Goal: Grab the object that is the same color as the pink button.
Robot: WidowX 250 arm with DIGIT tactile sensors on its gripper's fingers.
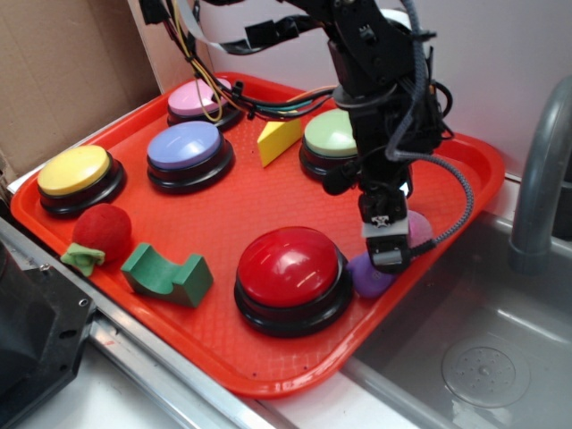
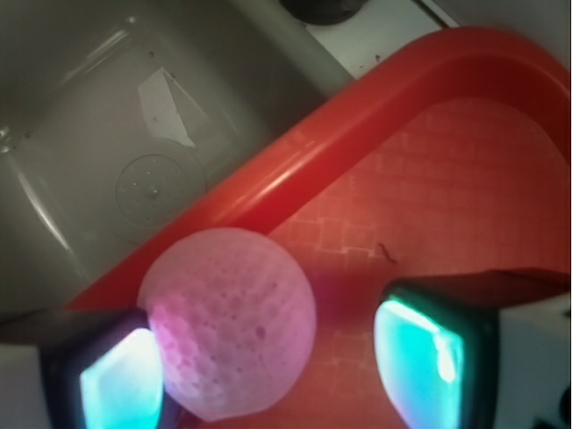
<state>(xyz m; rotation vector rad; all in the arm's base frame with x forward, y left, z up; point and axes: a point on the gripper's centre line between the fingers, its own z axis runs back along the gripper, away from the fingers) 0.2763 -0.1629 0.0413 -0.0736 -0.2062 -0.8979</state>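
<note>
The pale pink dimpled ball (image 2: 228, 323) sits on the red tray (image 2: 429, 63) close to its raised rim, between my fingers (image 2: 427, 353). My claw (image 1: 390, 243) is spread, gripping nothing; the ball touches one pad and a gap remains to the other. If I squeeze off-centre like this, I expect the round ball to squirt sideways toward the rim. In the exterior view the purple blob (image 1: 366, 273) lies just beside my fingertips, with the big red button (image 1: 291, 277) next to it; either could get nudged. The pink button (image 1: 201, 99) is well apart.
</note>
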